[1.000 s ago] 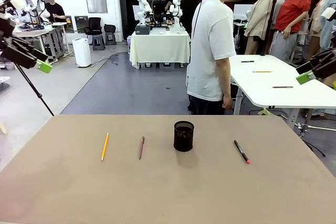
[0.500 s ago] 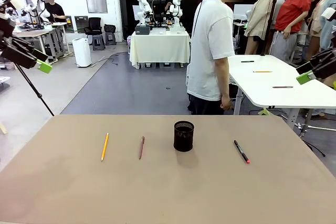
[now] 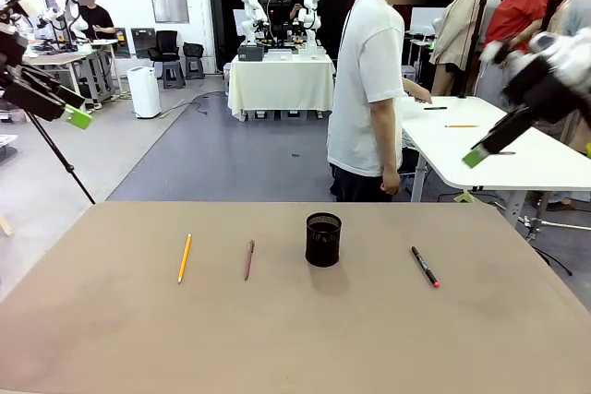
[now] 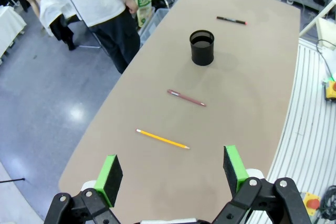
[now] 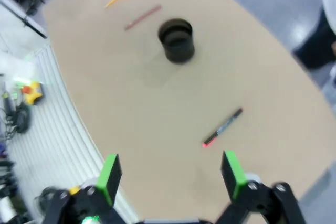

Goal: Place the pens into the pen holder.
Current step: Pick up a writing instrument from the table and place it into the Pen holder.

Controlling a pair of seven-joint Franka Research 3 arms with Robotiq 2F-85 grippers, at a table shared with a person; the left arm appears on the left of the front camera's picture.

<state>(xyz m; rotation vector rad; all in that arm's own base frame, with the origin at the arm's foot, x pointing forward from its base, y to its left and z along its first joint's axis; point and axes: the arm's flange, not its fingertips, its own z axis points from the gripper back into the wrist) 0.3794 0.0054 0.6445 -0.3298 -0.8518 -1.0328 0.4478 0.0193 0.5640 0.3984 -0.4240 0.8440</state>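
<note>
Though the right tool [image 5: 170, 167] is blurred, its jaws look open.

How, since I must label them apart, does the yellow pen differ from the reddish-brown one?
Colour: the yellow pen is bright yellow-orange; the reddish-brown pen is dark. Length: the yellow pen looks slightly longer than the reddish-brown pen. Place: the reddish-brown pen lies nearer the pen holder, the yellow pen farther. Both lie flat on the table, roughly parallel.

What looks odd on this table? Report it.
Nothing stands out. The black wire-mesh pen holder stands upright; the yellow-orange pencil, reddish-brown pen and black red-tipped marker lie flat on the tan table, apart from it.
</note>
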